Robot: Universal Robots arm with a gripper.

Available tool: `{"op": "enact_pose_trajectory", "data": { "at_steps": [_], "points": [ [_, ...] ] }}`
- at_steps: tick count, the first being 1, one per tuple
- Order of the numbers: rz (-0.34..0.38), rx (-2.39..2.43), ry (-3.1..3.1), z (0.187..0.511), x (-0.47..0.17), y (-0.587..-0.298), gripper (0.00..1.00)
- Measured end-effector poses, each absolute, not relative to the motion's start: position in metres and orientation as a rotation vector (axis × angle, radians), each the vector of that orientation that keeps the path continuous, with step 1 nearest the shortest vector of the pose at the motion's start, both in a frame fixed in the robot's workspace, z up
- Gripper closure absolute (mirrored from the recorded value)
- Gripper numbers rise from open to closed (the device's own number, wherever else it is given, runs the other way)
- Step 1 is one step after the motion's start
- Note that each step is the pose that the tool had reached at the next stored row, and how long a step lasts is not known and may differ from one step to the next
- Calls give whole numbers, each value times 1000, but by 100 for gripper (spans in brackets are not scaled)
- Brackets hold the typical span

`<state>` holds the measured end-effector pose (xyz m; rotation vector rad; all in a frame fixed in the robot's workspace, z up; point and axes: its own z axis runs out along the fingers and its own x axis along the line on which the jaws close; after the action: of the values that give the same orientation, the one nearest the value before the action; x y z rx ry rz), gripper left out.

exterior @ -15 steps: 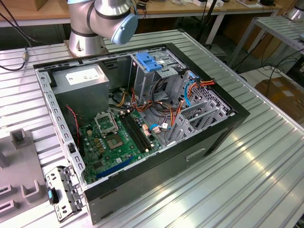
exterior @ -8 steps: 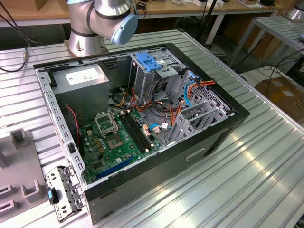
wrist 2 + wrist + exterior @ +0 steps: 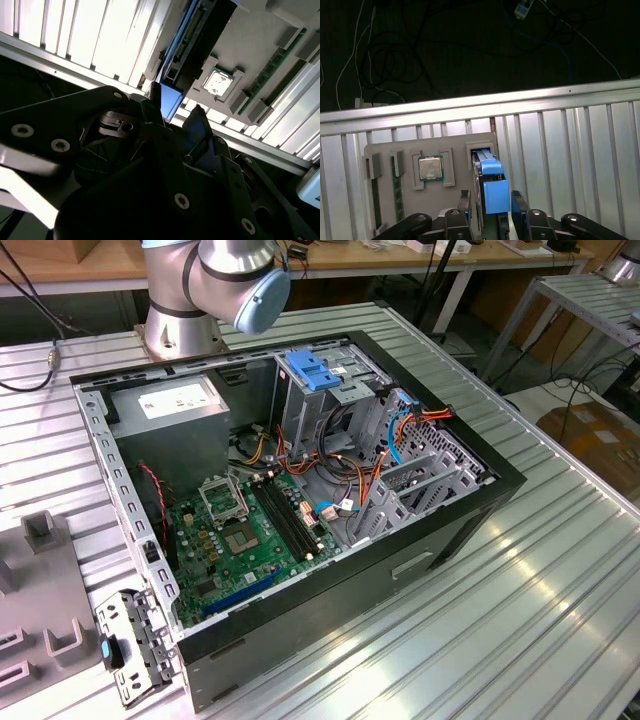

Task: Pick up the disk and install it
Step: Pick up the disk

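Observation:
In both wrist views the disk (image 3: 490, 172) (image 3: 172, 100) stands on edge in a slot of a grey tray (image 3: 455, 142); its blue carrier end faces the camera and its dark body runs away behind it. My gripper (image 3: 491, 205) (image 3: 175, 117) straddles the blue end with one black finger (image 3: 465, 202) on each side. A thin gap shows beside the far finger (image 3: 197, 125), so the gripper is open around the disk. The disk still rests in its slot.
The tray also holds a processor chip (image 3: 430, 167) and a memory stick (image 3: 396, 195). The exterior view shows the open computer case (image 3: 300, 490), its drive cage with a light-blue latch plate (image 3: 315, 370), the grey power box (image 3: 175, 405), loose cables and the arm's base (image 3: 215, 280).

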<state>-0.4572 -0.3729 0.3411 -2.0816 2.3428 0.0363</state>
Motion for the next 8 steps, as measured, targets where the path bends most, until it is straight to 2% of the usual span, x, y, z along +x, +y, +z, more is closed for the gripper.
{"op": "enact_pose_trajectory", "data": {
  "at_steps": [3,4,8],
  "points": [
    [36,-2082,2342,341,-457,-373,54],
    [35,-2082,2342,341,-457,-373,47],
    [21,-2078,2332,339,-460,-373,47]
  ]
}}
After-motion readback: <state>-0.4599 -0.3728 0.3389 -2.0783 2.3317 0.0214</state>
